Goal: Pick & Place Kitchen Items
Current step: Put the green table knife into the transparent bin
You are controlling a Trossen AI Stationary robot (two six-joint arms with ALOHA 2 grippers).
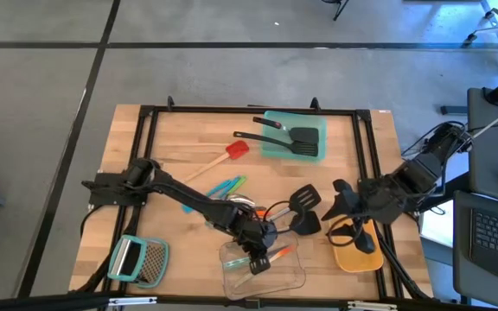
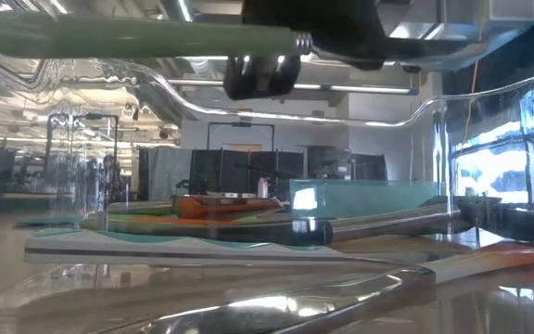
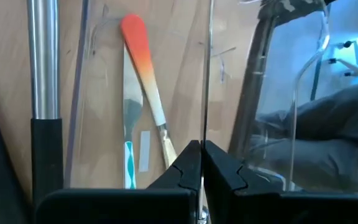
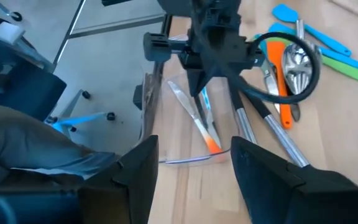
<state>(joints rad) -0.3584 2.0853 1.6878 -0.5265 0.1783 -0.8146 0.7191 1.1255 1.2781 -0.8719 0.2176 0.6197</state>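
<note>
My left gripper [image 1: 262, 250] is low over the clear container [image 1: 296, 276] near the table's front edge. It is shut on a slim green-handled tool [image 2: 137, 35], which shows large at the top of the low view. An orange-tipped tool [image 3: 140, 50] and a thin blade with a teal stripe [image 3: 129, 155] lie flat on the container's floor. My right gripper [image 4: 191, 180] hangs open and holds nothing, above the yellow container [image 1: 357, 255] at the right. Black slotted spatulas [image 1: 305, 207] lie between the two arms. My left gripper has the green-handled tool by its metal end [image 2: 301, 42], right beside the handle, pinched between the shut fingers [image 3: 188, 165]. The fingers slant down from the table's left. The tool lies about level, clear of the container's floor, with its handle reaching toward the table's left.
A teal tray [image 1: 271, 147] holding black spatulas stands at the back. A wooden-handled red spatula [image 1: 236, 149] and blue and green tools [image 1: 227, 186] lie mid-table. A silver spoon [image 4: 296, 62] and an orange tool [image 4: 278, 74] lie by the spatulas. A grater [image 1: 141, 259] lies front left.
</note>
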